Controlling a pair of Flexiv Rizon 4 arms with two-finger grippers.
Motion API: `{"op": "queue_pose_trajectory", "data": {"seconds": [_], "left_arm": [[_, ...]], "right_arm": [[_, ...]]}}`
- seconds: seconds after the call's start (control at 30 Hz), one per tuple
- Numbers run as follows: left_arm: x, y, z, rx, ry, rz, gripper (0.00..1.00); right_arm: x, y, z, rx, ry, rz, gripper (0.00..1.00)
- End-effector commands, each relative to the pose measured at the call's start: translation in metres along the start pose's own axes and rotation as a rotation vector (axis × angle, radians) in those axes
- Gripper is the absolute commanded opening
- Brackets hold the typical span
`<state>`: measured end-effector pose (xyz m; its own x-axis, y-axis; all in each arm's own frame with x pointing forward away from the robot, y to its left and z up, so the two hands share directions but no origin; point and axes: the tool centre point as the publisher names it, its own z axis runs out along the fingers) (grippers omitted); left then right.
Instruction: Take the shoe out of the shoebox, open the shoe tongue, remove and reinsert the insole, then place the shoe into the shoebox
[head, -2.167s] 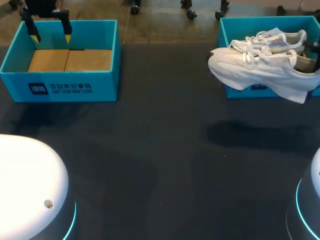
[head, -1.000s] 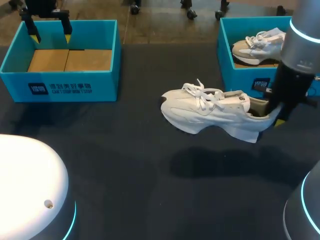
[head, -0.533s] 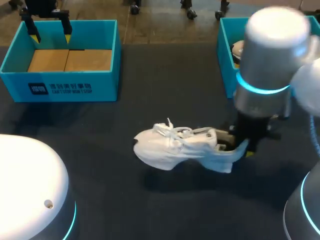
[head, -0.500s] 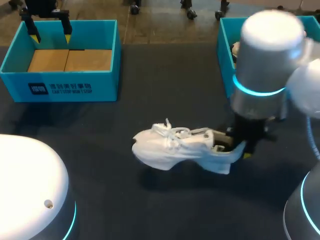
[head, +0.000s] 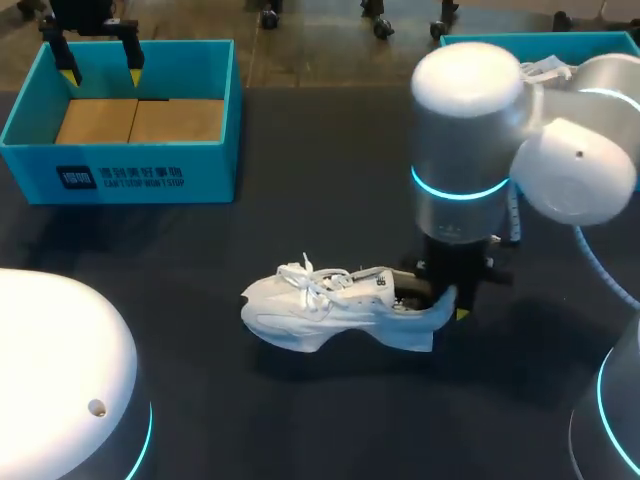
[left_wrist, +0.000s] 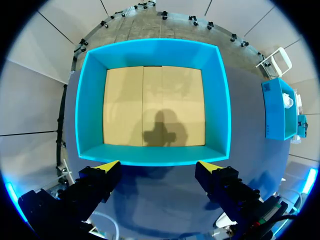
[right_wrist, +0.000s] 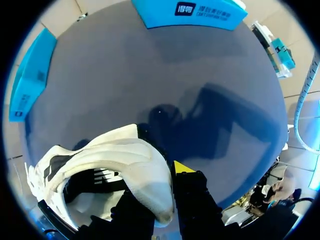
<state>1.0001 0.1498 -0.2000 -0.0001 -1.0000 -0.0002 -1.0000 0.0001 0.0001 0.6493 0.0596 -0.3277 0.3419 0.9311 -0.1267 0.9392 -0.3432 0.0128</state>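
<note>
Head view has the white shoe near the middle of the dark table, toe pointing left, its heel pinched between the fingers of the right gripper. Far off at the left corner, the left gripper hangs over the blue shoebox, fingers spread wide apart.
</note>
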Motion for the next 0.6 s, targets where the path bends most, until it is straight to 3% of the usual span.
{"op": "queue_pose_trajectory", "data": {"seconds": [0.03,0.17,0.6], "left_arm": [[0.0,0.0,0.0,0.0,0.0,0.0,1.0],[0.0,0.0,0.0,0.0,0.0,0.0,1.0],[0.0,0.0,0.0,0.0,0.0,0.0,1.0]], "right_arm": [[0.031,-0.016,-0.002,-0.062,-0.104,-0.026,0.0],[0.045,-0.02,-0.001,-0.104,-0.079,-0.1,0.0],[0.058,-0.022,0.011,-0.117,-0.223,-0.11,0.0]]}}
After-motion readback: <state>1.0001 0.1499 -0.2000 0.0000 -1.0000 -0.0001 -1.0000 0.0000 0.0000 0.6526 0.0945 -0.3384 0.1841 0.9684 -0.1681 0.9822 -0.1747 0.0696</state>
